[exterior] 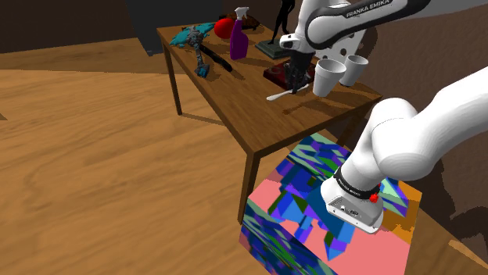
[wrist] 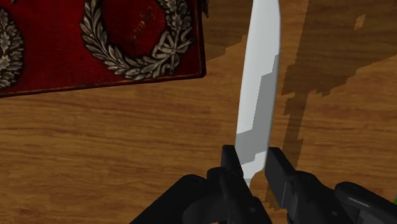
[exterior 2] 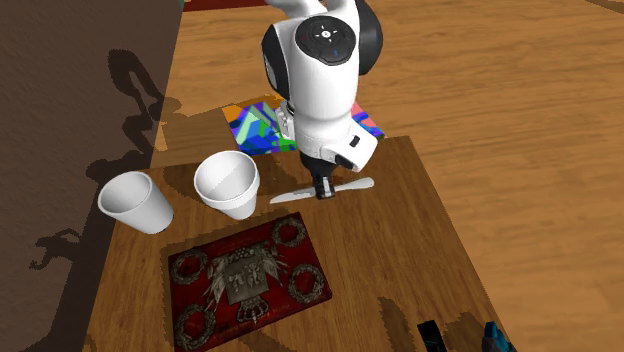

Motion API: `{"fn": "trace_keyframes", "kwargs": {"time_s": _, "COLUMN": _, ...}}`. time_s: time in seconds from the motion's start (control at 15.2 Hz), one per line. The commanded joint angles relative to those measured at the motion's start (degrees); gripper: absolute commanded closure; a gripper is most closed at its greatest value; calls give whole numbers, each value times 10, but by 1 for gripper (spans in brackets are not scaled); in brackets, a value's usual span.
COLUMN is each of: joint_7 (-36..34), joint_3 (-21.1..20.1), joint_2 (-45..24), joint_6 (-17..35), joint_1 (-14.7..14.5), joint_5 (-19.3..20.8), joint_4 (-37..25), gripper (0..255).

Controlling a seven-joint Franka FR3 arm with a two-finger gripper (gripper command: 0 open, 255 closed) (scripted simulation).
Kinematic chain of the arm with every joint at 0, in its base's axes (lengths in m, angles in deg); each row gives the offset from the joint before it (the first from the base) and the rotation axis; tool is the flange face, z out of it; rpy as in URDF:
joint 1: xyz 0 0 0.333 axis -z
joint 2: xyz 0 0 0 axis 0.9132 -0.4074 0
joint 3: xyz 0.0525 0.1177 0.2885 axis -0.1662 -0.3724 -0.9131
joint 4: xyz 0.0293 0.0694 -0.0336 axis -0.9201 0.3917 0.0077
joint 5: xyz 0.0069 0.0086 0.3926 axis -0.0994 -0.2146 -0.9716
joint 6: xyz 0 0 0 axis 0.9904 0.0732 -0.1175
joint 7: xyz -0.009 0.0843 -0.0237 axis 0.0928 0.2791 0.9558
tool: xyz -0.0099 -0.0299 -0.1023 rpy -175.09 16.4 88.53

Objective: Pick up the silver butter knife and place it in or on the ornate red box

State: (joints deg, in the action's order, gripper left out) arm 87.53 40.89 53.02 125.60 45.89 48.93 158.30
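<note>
We find the tool (wrist: 254, 160) pinching the middle of the pale grey knife (wrist: 261, 83), pressed against it from both sides. The knife sits just beside the red box (wrist: 95, 44) with silver wreaths, off one of its corners and not touching it, over the wooden worktop (wrist: 95, 146); whether it rests on the wood or is raised we cannot tell. Two white cups (exterior 2: 228, 185) stand near the box on that same side.
</note>
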Motion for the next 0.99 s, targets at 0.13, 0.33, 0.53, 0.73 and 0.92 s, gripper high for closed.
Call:
{"fn": "trace_keyframes", "kwargs": {"time_s": 0.13, "joint_7": 0, "joint_3": -12, "joint_2": 17, "joint_6": -38, "joint_1": 3, "joint_5": -3, "joint_4": -21, "gripper": 255}}
{"fn": "trace_keyframes", "kwargs": {"time_s": 0.33, "joint_7": -1, "joint_3": -22, "joint_2": 28, "joint_6": -64, "joint_1": 4, "joint_5": -6, "joint_4": -37, "gripper": 255}}
{"fn": "trace_keyframes", "kwargs": {"time_s": 0.53, "joint_7": -2, "joint_3": -30, "joint_2": 37, "joint_6": -90, "joint_1": 4, "joint_5": -9, "joint_4": -53, "gripper": 255}}
{"fn": "trace_keyframes", "kwargs": {"time_s": 0.73, "joint_7": -2, "joint_3": -39, "joint_2": 45, "joint_6": -115, "joint_1": 4, "joint_5": -13, "joint_4": -71, "gripper": 255}}
{"fn": "trace_keyframes", "kwargs": {"time_s": 0.92, "joint_7": 29, "joint_3": -12, "joint_2": 17, "joint_6": -119, "joint_1": 0, "joint_5": -16, "joint_4": -107, "gripper": 255}}
